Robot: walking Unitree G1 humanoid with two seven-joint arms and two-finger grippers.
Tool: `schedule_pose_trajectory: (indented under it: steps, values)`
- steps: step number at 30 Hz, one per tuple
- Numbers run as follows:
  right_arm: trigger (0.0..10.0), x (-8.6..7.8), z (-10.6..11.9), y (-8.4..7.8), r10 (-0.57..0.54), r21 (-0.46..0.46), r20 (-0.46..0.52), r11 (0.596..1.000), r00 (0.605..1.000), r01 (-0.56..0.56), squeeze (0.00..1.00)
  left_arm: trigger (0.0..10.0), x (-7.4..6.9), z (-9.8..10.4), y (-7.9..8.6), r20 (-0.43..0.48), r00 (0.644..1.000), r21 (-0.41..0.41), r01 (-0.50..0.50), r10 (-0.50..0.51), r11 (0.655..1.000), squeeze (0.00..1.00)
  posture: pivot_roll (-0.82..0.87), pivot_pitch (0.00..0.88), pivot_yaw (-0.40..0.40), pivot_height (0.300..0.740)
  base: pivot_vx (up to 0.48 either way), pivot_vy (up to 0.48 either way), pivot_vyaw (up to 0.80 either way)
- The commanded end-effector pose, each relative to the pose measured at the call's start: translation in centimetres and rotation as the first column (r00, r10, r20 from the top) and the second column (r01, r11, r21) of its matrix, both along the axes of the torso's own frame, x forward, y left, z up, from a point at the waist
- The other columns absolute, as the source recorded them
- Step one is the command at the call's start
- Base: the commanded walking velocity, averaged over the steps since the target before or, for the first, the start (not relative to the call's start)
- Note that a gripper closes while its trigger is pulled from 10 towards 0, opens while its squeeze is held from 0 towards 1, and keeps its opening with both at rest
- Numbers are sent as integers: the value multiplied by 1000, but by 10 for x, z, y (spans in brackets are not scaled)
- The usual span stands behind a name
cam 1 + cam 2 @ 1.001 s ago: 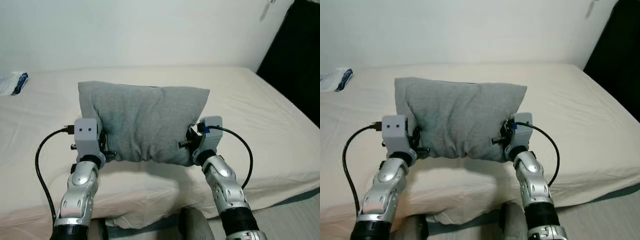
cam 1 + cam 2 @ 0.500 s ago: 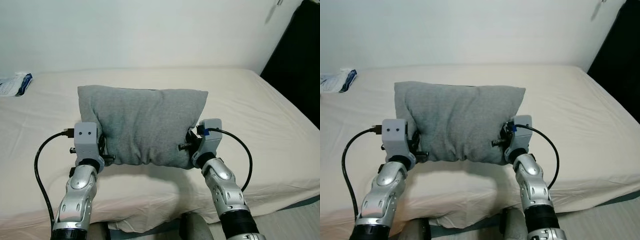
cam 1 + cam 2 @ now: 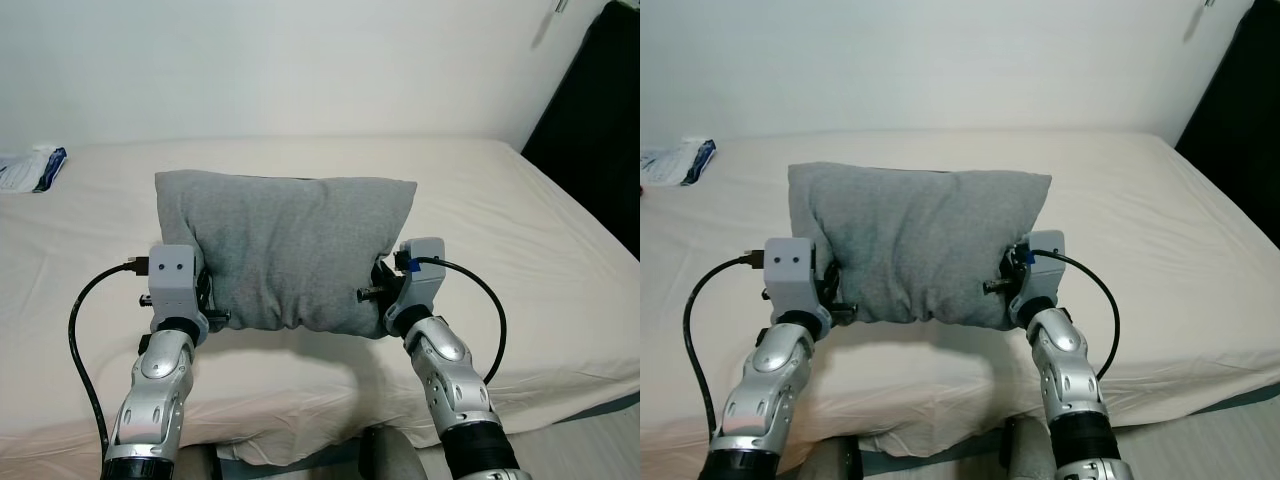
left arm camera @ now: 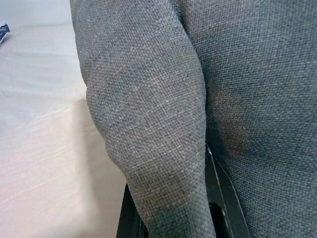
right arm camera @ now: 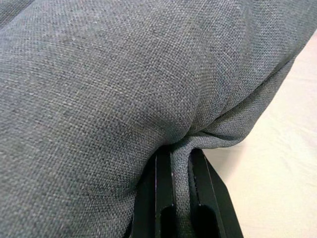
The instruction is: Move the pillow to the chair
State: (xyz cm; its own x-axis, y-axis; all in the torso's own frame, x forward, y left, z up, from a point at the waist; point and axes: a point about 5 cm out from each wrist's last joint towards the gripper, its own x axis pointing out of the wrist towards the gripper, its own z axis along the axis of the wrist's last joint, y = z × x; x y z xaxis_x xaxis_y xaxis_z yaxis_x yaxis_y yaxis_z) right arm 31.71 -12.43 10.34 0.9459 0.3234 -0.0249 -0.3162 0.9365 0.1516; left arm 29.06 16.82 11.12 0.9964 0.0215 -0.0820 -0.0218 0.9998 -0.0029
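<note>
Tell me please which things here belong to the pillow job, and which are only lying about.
For the job:
- grey pillow
- left gripper, pinching the pillow's left edge
- right gripper, pinching its right edge

Lying about:
- bed
- blue and white packet at the bed's far left

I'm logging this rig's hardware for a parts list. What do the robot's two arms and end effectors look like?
Both arms are silver, segmented metal with black bands near the bottom of the head views. The left end effector has a boxy grey wrist housing with two small dots; the right end effector has a similar housing with a blue mark. A black cable loops from each housing. The fingers are long, flat and black.
</note>
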Motion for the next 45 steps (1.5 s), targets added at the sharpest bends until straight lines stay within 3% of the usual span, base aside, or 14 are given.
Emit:
schedule_pose_trajectory:
  steps: [1,45]
  values:
    - [10000,-2,5,25,120,-14,14,993,993,-120,0,10000,2,10,-19,61,994,-5,87,-86,996,0,38,0,-85,617,0,0,0]
    - [10000,-5,9,26,159,-15,42,987,986,-158,0,10000,-3,5,-20,56,996,-6,70,-69,998,0,24,0,-118,617,0,0,0]
